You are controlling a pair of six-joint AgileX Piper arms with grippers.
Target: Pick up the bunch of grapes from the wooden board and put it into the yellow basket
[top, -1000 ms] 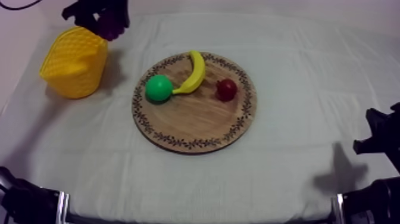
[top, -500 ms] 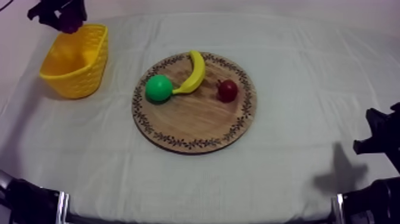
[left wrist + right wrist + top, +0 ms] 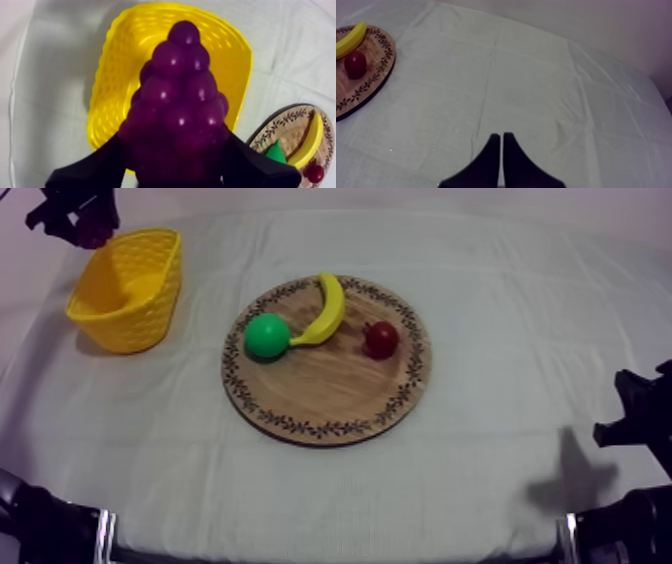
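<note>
Left gripper has drifted farther out over the yellow lattice-walled plastic basket, fingers clamped on the bunch of glossy, dark-purple round toy grapes, held aloft near the basket's far rim. Right gripper: fingers pressed together over the grey-white cloth.

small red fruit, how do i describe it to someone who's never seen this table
Find the round wooden board in the middle of the table. On its right side in the top view, apart from the banana and the green pear, lies the small red fruit. It is the only red thing there and the smallest of the three.
</note>
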